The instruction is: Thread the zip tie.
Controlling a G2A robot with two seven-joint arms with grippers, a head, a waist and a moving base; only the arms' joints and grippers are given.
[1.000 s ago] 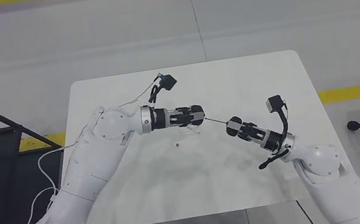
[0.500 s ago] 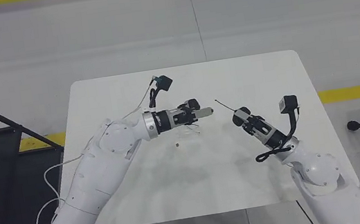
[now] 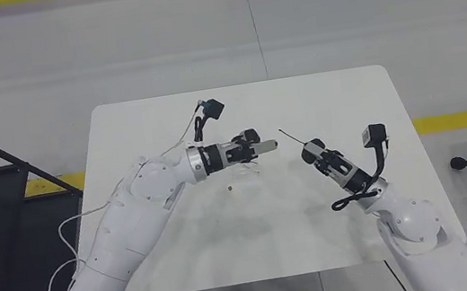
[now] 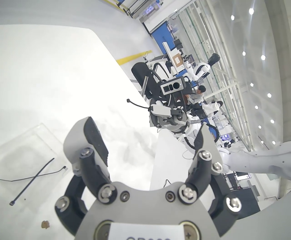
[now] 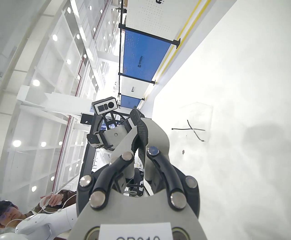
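Note:
A thin black zip tie [image 3: 290, 136] sticks out of my right gripper [image 3: 309, 149], which is shut on one end of it above the right half of the white table [image 3: 344, 93]. In the left wrist view the same zip tie [image 4: 138, 104] juts from that gripper with its small head free in the air. My left gripper [image 3: 270, 145] hangs a short way left of the tie's free tip, apart from it. Its fingers [image 4: 95, 136] are spread open with nothing between them. In the right wrist view my right gripper [image 5: 137, 116] has both pads pressed together.
Two more black zip ties [image 4: 34, 178] lie crossed on a clear flat tray [image 4: 41, 136] below the left gripper; the ties [image 5: 193, 130] also appear in the right wrist view. A small brown scrap [image 3: 230, 185] sits on the table beside the tray.
One second ago both grippers held the zip tie stretched between them. The left gripper has let go and opened; the right arm has carried the tie up and to the right. Both arms moved only slightly in the last half second.

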